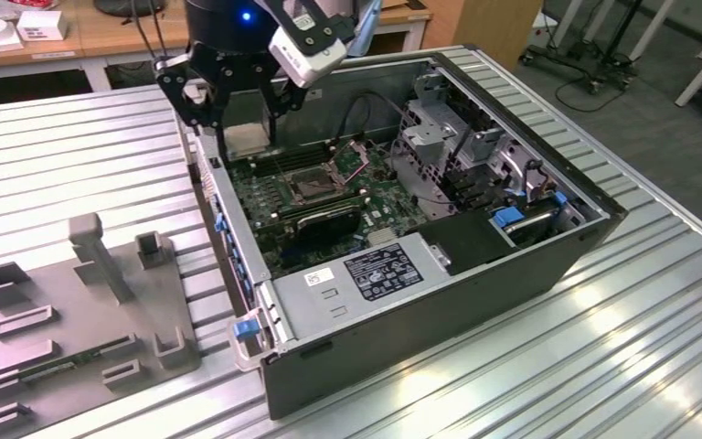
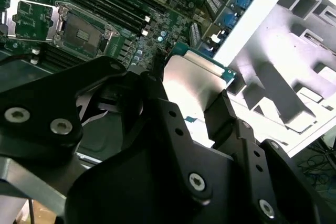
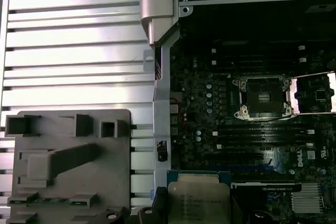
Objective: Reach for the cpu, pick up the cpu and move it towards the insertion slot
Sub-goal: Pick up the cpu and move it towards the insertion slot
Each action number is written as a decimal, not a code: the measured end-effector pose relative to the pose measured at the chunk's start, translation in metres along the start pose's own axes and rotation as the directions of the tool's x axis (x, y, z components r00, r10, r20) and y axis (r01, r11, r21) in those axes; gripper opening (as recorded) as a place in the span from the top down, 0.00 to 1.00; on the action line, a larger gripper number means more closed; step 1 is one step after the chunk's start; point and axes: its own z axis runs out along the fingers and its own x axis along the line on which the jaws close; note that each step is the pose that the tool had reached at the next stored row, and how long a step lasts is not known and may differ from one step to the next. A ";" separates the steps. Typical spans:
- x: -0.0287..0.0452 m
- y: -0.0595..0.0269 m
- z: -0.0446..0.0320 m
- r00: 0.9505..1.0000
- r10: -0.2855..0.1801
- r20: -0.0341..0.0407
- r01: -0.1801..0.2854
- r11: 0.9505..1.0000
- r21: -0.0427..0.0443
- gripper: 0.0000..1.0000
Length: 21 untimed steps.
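The cpu (image 1: 244,125) is already off its resting place and in the air, clamped between the black jaws of the gripper (image 1: 231,96), so reaching and picking up look complete; what is left is the last of the carry to the insertion slot (image 1: 306,188). In the exterior view the chip hangs upright, its silvery face outward, over the wall of the open computer case (image 1: 449,274) nearest the grey holder tray (image 1: 83,320), at the case's end farthest from the power supply (image 1: 382,270). The slot, a silver-framed square with a dark centre on the green motherboard (image 1: 326,215), lies near but apart from the chip, lower down inside the case, with its hinged cover (image 3: 314,94) swung open beside it in the first wrist view.

In the second wrist view the jaws close on the cpu (image 2: 195,85) from both sides, its green edge clear of the fingers (image 2: 223,114), while the slot (image 2: 81,30) sits beyond on the board. In the first wrist view the cpu (image 3: 198,203) shows its printed metal lid, with the slot (image 3: 262,97) further across the board. The arm comes down from above the tabletop (image 1: 70,174), wrist pointed steeply downward at the case's rim. The holder tray sits on the slatted tabletop near its corner, well apart from the chip.
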 end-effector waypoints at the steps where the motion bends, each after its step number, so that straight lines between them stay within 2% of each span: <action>1: -0.0013 0.0000 0.0004 1.000 -0.001 -0.006 0.001 1.000 0.000 0.45; 2: -0.0028 0.0000 0.0008 1.000 -0.001 -0.015 0.001 1.000 0.001 0.45; 5: -0.0074 0.0001 0.0018 0.999 0.001 -0.049 -0.001 1.000 0.002 0.45; 6: -0.0089 0.0002 0.0019 0.999 0.001 -0.052 -0.001 1.000 0.002 0.45; 12: -0.0135 0.0003 0.0022 0.999 0.001 -0.053 -0.001 1.000 0.001 0.45; 21: -0.0379 0.0028 0.0035 0.999 0.001 -0.053 -0.001 1.000 0.001 0.45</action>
